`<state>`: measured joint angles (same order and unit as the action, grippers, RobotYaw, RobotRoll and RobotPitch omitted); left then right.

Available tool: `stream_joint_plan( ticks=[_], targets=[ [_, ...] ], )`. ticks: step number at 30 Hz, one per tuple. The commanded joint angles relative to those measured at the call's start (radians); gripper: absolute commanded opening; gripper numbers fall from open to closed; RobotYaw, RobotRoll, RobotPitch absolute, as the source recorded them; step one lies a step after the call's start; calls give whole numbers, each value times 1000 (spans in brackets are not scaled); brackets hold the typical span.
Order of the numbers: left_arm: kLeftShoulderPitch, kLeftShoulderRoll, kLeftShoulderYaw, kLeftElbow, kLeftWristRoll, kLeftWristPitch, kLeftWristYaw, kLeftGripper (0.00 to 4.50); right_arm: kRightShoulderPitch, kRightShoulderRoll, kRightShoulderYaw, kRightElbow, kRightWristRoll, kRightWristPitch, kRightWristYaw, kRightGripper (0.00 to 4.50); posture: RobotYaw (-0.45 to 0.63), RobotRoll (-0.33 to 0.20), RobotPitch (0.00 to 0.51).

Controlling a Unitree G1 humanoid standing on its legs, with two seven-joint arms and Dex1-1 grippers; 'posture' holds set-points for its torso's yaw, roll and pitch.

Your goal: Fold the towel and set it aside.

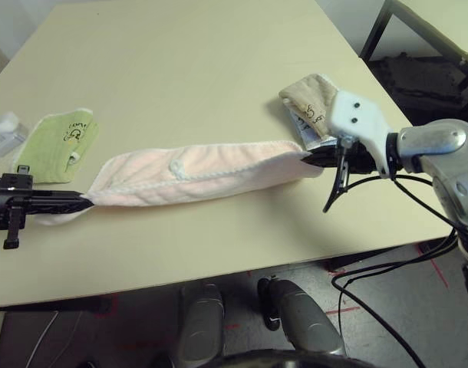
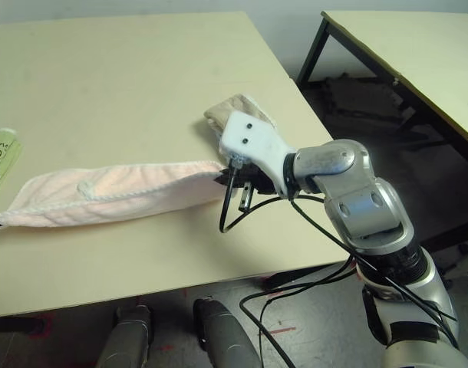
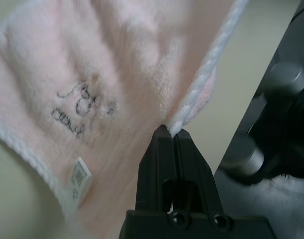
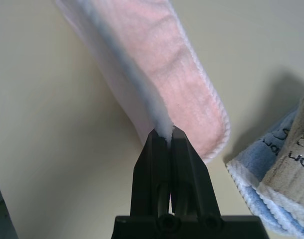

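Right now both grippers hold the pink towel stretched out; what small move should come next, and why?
Probably swing the left gripper across toward the right gripper. Each is shut on one end of the towel, which spans between them as a long band, so joining the ends would halve its length. The tan and blue towels lie just behind the right gripper; stay clear of them.

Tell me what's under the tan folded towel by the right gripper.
A blue folded towel lies under the tan towel, its white-edged corner sticking out. Whatever lies farther beneath the stack is covered.
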<state>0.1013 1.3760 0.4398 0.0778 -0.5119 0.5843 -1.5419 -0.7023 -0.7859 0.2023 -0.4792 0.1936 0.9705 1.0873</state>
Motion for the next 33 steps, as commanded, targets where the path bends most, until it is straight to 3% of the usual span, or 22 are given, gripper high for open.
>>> stream_joint_plan(
  ticks=[1, 6, 11, 19, 26, 33],
  targets=[
    [38, -35, -31, -52, 49, -52, 25, 1026, 9, -6, 2, -30, 33, 23, -29, 0, -106, 0, 168],
    [111, -94, -30, -160, 115, -143, 76, 2702, 8, 14, 5, -64, 69, 74, -87, 0, -105, 0, 171],
    [206, -97, 40, -276, 148, -148, 72, 4461, 19, 25, 7, -98, 102, 134, -142, 0, -100, 0, 175],
    [317, -115, 140, -499, 183, -162, 45, 4488, 19, 42, 19, -106, 140, 166, -210, 0, -92, 0, 176],
    [284, -150, 17, -484, 327, -375, 149, 4488, 30, 30, 31, -116, 167, 159, -231, 0, -90, 0, 180],
    [285, -157, -86, -418, 441, -480, 225, 4488, 34, 21, 37, -118, 178, 147, -242, 0, -95, 0, 175]
  ],
)
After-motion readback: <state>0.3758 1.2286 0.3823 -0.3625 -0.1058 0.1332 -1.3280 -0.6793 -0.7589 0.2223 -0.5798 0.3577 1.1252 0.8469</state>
